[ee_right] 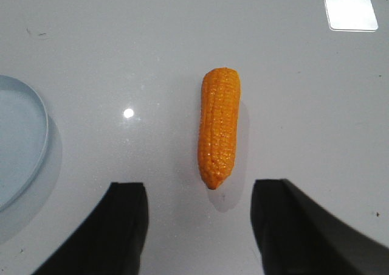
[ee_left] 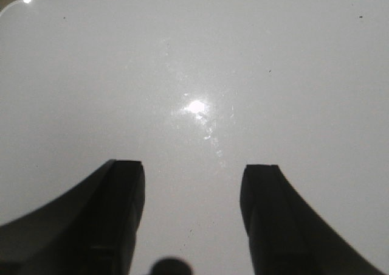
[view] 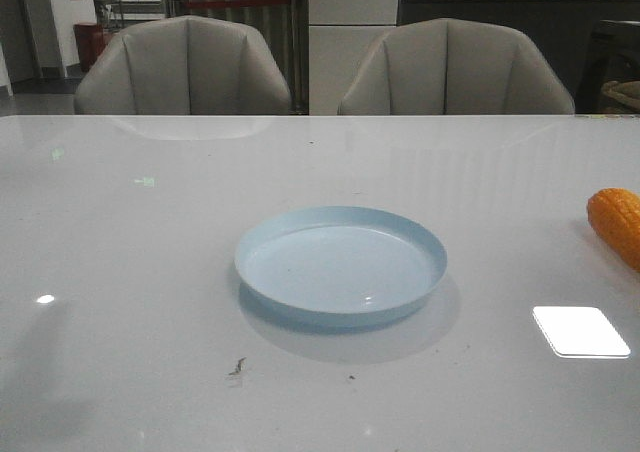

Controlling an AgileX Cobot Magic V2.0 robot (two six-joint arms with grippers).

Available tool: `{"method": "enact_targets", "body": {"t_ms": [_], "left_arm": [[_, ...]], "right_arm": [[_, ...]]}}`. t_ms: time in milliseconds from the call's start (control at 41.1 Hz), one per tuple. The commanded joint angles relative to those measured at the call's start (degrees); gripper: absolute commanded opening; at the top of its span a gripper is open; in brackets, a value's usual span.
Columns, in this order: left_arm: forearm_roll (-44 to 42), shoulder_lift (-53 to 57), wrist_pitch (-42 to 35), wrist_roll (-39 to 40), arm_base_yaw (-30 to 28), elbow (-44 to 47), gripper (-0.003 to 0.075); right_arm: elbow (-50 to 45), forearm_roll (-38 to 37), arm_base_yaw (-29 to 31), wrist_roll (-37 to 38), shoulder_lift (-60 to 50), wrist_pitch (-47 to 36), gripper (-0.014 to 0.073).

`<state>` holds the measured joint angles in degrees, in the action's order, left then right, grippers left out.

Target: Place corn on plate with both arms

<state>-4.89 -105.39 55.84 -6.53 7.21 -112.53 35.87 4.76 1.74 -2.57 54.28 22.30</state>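
The pale blue plate [view: 340, 264] sits empty in the middle of the table in the front view. Its rim also shows in the right wrist view [ee_right: 33, 147]. The orange corn [view: 617, 223] lies on the table at the right edge of the front view, partly cut off. In the right wrist view the corn [ee_right: 219, 128] lies flat, its tapered tip just ahead of my right gripper [ee_right: 199, 187], which is open and empty above the table. My left gripper [ee_left: 193, 168] is open and empty over bare table. Neither gripper shows in the front view.
Two grey chairs [view: 185, 67] [view: 455, 69] stand behind the table's far edge. A bright light reflection [view: 580, 331] lies on the glossy white tabletop [view: 150, 272] right of the plate. A small dark smudge [view: 237, 369] sits in front of the plate.
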Motion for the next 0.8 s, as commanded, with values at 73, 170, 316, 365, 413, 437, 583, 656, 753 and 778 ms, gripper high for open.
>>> {"method": "enact_targets", "body": {"t_ms": [73,170,316,365,413,437,583,656,753,778], "left_arm": [[-0.46,12.63,-17.37,1.03,-0.04,17.62,0.0421],[-0.35,17.78,-22.49,1.33,-0.04,28.03,0.0421],[-0.19,23.0,-25.14,2.29,-0.04,39.22,0.0421],[0.16,24.4,-25.14,2.29,-0.04,42.19,0.0421],[0.16,25.85,-25.41,2.29,-0.04,44.92,0.0421],[0.27,26.47,-25.68,2.34,-0.04,45.99,0.0421],[1.49,31.17,-28.77,2.43,-0.04,51.84,0.0421],[1.64,34.28,-30.99,2.43,-0.04,54.45,0.0421],[1.64,38.89,-34.57,2.43,-0.04,57.68,0.0421],[1.64,39.9,-35.6,2.43,-0.04,58.36,0.0421]], "right_arm": [[2.01,-0.35,-0.03,-0.55,0.44,-5.28,0.0489],[2.07,-0.35,0.05,-0.37,3.05,-6.14,0.0489],[4.96,-0.35,0.05,1.28,9.67,-7.26,0.0489],[7.34,-0.35,0.05,2.12,12.59,-7.07,0.0489],[10.26,-0.35,0.05,2.22,15.15,-6.76,0.0489],[11.57,-0.35,0.05,2.22,16.92,-6.68,0.0489],[20.92,-0.4,0.05,2.22,26.46,-3.33,0.0489],[25.99,-0.47,0.26,2.57,31.36,0.72,0.0489],[31.12,-1.41,0.26,3.17,37.52,4.91,0.0489],[32.49,-1.68,0.26,3.32,39.07,5.55,0.0489]]}}
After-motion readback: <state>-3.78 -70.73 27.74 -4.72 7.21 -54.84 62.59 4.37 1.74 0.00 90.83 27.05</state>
